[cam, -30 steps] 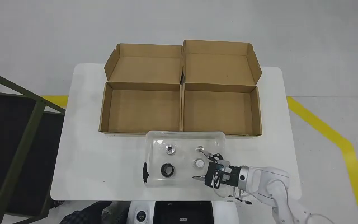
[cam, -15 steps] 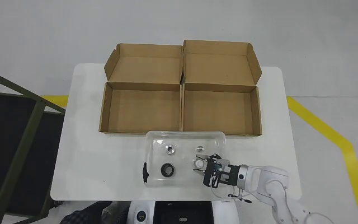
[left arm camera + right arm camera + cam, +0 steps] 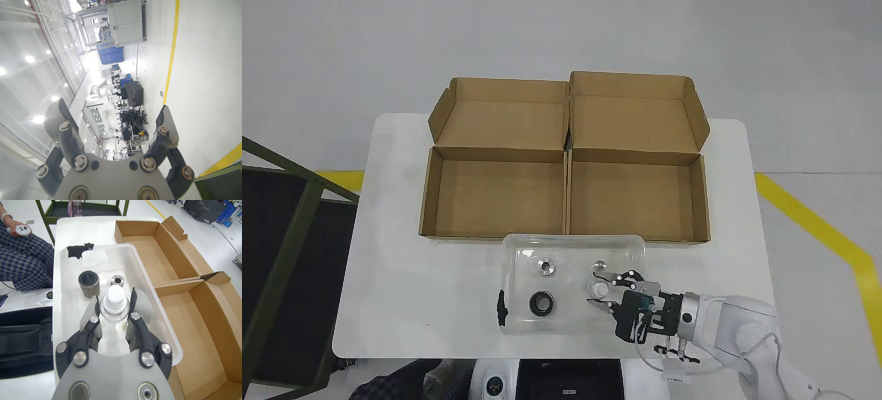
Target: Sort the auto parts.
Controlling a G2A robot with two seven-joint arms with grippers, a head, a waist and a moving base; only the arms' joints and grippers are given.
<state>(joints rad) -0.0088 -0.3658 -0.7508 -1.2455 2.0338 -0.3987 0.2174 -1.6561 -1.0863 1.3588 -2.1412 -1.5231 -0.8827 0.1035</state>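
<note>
A clear plastic tray (image 3: 573,238) at the table's front holds the parts. My right gripper (image 3: 600,290) (image 3: 115,296) is over the tray's right half, shut on a clear bottle with a white cap. A black cylindrical sleeve (image 3: 542,302) (image 3: 88,283) and a silver bushing (image 3: 544,267) (image 3: 117,280) stand in the tray's left half. A small silver piece (image 3: 599,265) (image 3: 125,325) lies near the held part. My left gripper (image 3: 113,113) is open, holds nothing, and points out at the room.
Two open cardboard boxes stand side by side behind the tray: the left box (image 3: 492,200) (image 3: 151,251) and the right box (image 3: 637,200) (image 3: 204,323). Black tape (image 3: 77,250) sticks to the tray's left end wall. Bare table lies left and right of the tray.
The right gripper's fingers, spread wide around the bottle a second ago, have come together on it. The other parts have not moved.
</note>
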